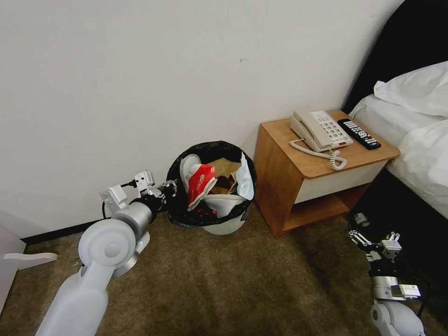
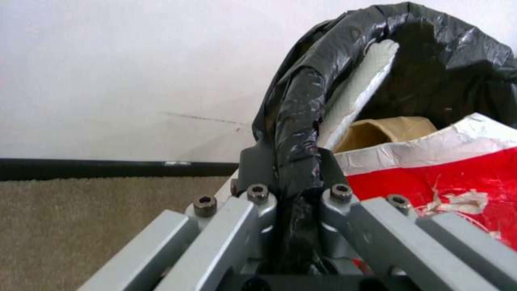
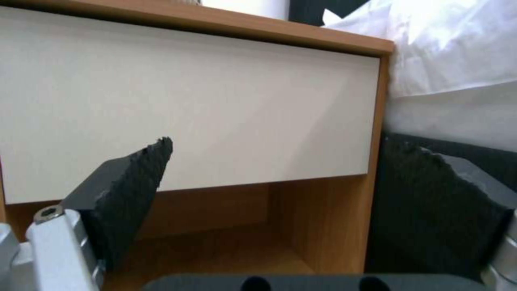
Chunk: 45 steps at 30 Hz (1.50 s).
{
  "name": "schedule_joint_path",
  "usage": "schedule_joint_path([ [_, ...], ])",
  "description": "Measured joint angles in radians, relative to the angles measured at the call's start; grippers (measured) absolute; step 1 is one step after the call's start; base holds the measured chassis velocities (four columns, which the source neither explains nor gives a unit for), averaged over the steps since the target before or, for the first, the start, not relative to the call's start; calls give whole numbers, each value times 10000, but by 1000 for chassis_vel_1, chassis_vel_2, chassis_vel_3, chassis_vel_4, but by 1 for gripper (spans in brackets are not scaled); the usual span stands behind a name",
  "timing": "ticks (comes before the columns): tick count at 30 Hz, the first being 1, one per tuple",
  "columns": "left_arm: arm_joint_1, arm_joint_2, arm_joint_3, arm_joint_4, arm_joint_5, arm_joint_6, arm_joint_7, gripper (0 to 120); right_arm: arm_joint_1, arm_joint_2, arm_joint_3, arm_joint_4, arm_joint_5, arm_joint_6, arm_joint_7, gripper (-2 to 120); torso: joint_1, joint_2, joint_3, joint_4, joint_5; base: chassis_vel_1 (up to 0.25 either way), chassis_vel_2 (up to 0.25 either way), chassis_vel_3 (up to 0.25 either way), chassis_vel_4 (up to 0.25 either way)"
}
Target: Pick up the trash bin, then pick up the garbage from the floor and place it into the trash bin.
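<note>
The bin [image 1: 224, 224] stands tilted on the carpet [image 1: 224, 284] against the white wall [image 1: 140, 70], just beside the nightstand [image 1: 298, 163] on the side away from the bed [image 1: 415, 140]. Its black bag [image 1: 186, 158] is folded over the rim, and the bin is stuffed: a white slipper [image 1: 188, 167] at the side far from the nightstand, a red cup [image 1: 201, 184] next to it, a brown bag [image 1: 226, 169] toward the wall, a pale-blue mask [image 1: 244, 179] on the nightstand side, and a second slipper [image 1: 223, 203] across the front. The left gripper [image 1: 169, 189] is at the bin's rim on the side away from the nightstand; in the left wrist view the left gripper [image 2: 291, 178] is clamped narrow on the bag-covered rim [image 2: 293, 133], its fingers [image 2: 256, 163] pressing the plastic from both sides, with the red cup [image 2: 447, 182], the brown bag [image 2: 387, 129] and the slipper [image 2: 366, 81] just inside. The right gripper [image 1: 373, 240] hangs low in front of the nightstand, near its bed-side corner, well apart from the bin. In the right wrist view the right gripper [image 3: 280, 169] is spread wide and holds nothing, its dark pads [image 3: 135, 182] framing the nightstand's white drawer front [image 3: 188, 109] and the open shelf [image 3: 226, 238] beneath. On the nightstand's top lie a phone [image 1: 319, 130] and a remote [image 1: 358, 134].
</note>
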Motion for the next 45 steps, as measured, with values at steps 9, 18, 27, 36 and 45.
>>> schedule_joint_path([
  [9, 490, 53, -192, -391, 144, 14, 25, 4, -67, -5, 105, 8, -14, -40, 4, 100, 0, 0, 0, 0, 1, 0, 0, 0, 0],
  [18, 907, 13, -679, -671, 39, 23, 55, 4, -54, 7, 175, 18, -37, -51, 4, 100, 0, 1, 0, 0, 0, 0, 0, 0, 0],
  [27, 1474, -22, -913, -1089, 2, 46, 35, 4, -13, 138, 196, -58, -58, -117, 12, 100, 0, 1, 0, 0, 0, 0, 0, 0, 0],
  [36, 1679, -66, -1132, -1244, 5, 51, 80, 4, 166, 256, 203, -191, -52, -184, 132, 100, 0, 1, 0, 0, 0, 0, 0, 0, 0],
  [45, 1621, -82, -1135, -1146, -1, 51, 112, 4, 106, 237, 231, -203, -62, -136, 122, 100, 0, 0, 1, 0, -1, -42, 34, 47, -31],
])
